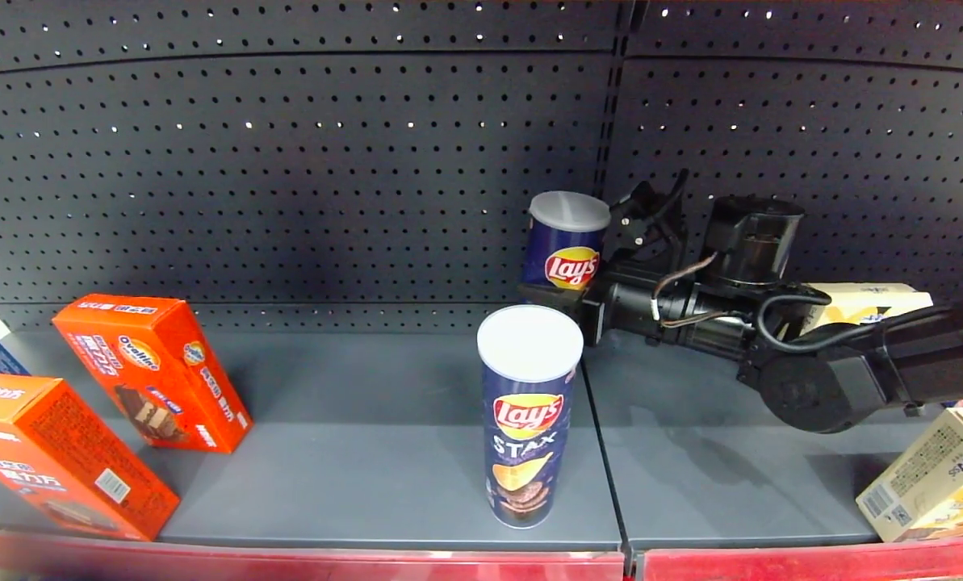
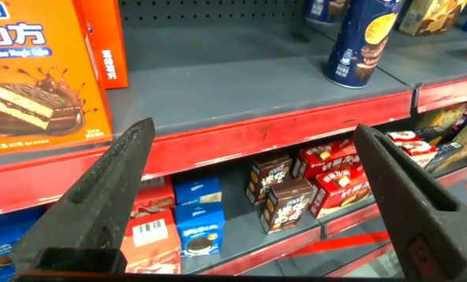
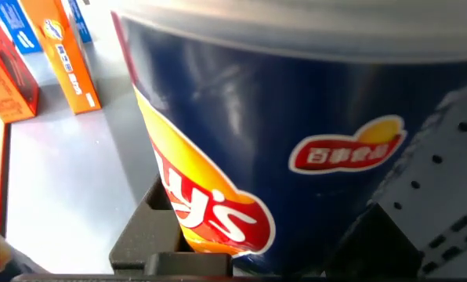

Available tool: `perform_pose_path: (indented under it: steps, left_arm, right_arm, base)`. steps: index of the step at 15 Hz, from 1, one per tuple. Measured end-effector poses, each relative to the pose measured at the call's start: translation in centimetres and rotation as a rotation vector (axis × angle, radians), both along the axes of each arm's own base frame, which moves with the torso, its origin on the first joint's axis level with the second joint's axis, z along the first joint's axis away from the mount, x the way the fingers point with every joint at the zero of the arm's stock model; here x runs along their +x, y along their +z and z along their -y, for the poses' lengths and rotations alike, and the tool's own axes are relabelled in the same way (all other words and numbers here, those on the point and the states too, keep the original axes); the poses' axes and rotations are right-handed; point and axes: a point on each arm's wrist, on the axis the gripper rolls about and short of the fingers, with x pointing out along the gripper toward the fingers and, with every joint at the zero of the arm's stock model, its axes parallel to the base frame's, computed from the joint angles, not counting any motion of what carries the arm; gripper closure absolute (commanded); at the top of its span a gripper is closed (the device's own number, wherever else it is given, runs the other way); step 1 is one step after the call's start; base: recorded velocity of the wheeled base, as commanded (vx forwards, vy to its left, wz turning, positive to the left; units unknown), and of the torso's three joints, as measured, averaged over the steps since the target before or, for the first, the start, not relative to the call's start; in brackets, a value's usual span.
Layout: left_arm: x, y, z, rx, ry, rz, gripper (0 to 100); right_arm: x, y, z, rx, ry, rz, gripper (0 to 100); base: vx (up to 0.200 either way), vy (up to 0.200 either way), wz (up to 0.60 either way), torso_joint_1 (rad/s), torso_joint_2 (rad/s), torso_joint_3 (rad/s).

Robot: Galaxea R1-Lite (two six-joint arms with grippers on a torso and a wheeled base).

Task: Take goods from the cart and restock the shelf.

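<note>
Nearest you, the left end effector (image 2: 257,196) hangs out in front of the shelf's red lip (image 2: 241,137), short of the standing can (image 1: 529,415). Its jaws are spread wide and hold nothing.

The standing can sits upright near the front of the shelf (image 1: 352,436), so take it as your landmark. To its left lie two orange boxes (image 1: 154,371), well apart from it. To its right, at the front edge, is a pale carton (image 1: 933,476).

Just behind the standing can and slightly to its right, the right end effector (image 1: 563,292) is clamped around the lower body of a second can (image 1: 568,242). That can is roughly upright. Its base is hidden, so you cannot tell whether it rests on the shelf. Beyond it is the perforated back panel (image 1: 287,161).

You are likely at the placing step. Next, make sure the second can's base is seated flat behind the standing can. Then open the jaws and draw the arm back to the right, so the wrist does not knock the standing can over.
</note>
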Motion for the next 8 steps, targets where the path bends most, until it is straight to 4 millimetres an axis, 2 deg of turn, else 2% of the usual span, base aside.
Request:
perform_pose_path:
  steps: [8]
  left_arm:
    - [0.0, 0.0, 0.0, -0.001, 0.0, 0.0, 0]
  right_arm:
    - [0.5, -1.4, -0.4, -0.027, -0.002, -0.014, 100]
  base:
    - [0.0, 0.0, 0.0, 0.0, 0.0, 0.0]
